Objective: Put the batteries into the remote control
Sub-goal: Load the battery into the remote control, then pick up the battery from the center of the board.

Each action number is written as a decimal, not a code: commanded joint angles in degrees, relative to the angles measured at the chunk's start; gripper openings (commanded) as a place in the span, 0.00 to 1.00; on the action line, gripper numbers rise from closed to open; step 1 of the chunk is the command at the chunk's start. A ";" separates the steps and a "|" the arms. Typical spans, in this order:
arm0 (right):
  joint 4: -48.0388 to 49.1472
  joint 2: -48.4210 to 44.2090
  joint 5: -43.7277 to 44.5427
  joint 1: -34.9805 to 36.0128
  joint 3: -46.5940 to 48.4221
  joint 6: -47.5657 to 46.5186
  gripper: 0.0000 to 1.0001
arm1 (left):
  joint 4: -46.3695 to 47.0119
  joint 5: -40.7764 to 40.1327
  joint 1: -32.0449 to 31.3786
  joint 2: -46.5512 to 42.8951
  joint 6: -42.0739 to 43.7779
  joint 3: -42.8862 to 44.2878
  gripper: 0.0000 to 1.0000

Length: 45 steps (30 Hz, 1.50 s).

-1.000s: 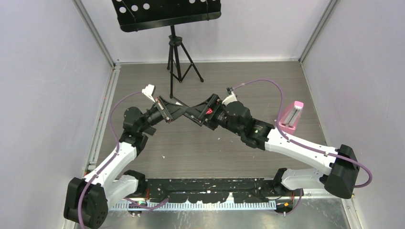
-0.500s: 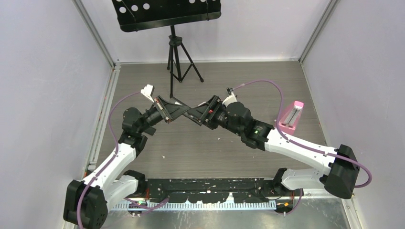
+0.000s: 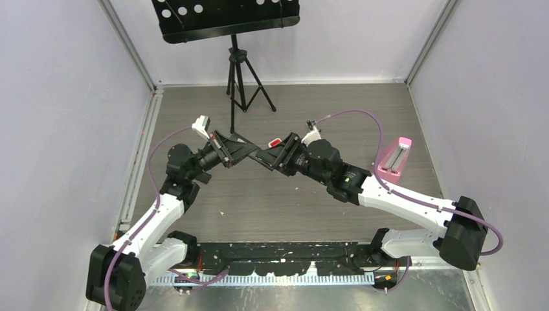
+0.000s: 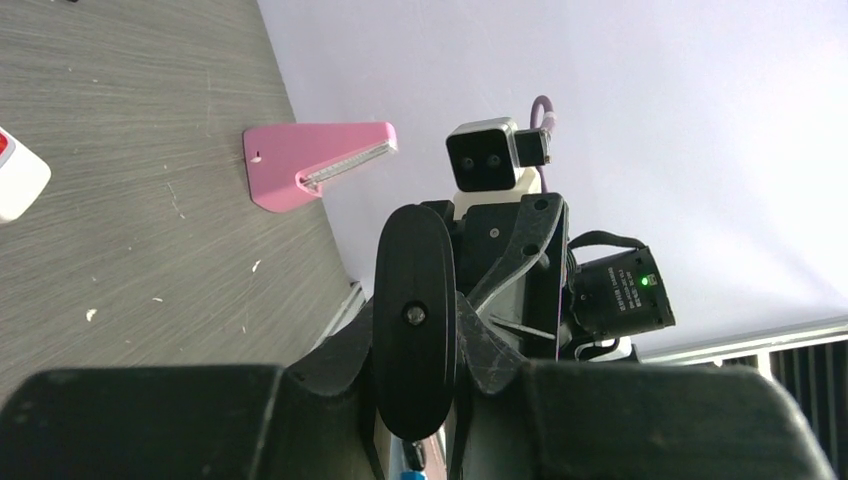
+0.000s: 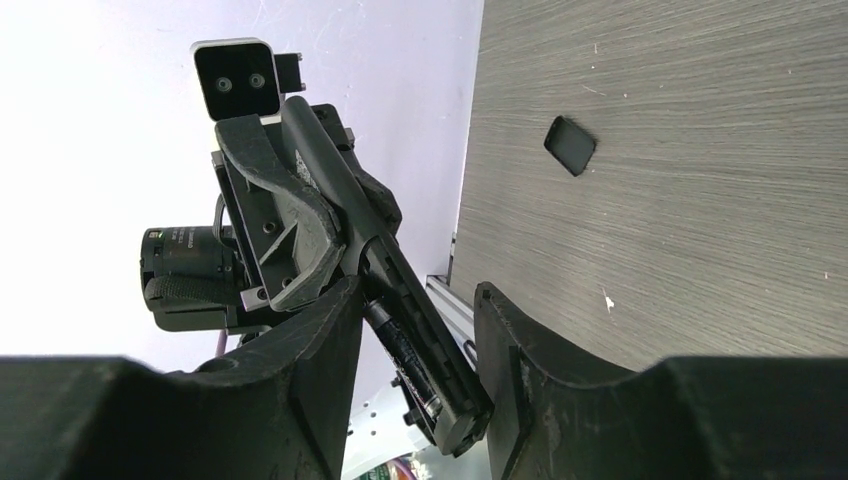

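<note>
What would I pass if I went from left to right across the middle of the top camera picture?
left wrist camera → black remote → right wrist camera → pink stand

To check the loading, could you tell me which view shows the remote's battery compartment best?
Right wrist: the open compartment faces it up close. Left wrist shows only the remote's other side; the top view, nothing clear.
</note>
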 commanded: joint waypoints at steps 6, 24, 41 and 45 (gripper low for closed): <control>9.93 -1.78 -2.49 0.45 -0.83 -2.76 0.34 | -1.64 1.07 -0.35 0.56 -4.59 2.23 0.00; 16.94 -5.93 -8.92 -6.16 -6.43 -8.98 0.72 | 9.26 0.43 0.09 3.02 -14.92 -2.71 0.00; -31.04 15.42 -0.39 -32.04 13.94 -42.18 0.64 | -28.16 0.68 0.27 -6.00 20.53 2.62 0.00; -35.41 28.31 3.85 -33.10 23.05 -53.24 0.65 | -28.88 6.00 0.27 -5.21 23.61 3.68 0.00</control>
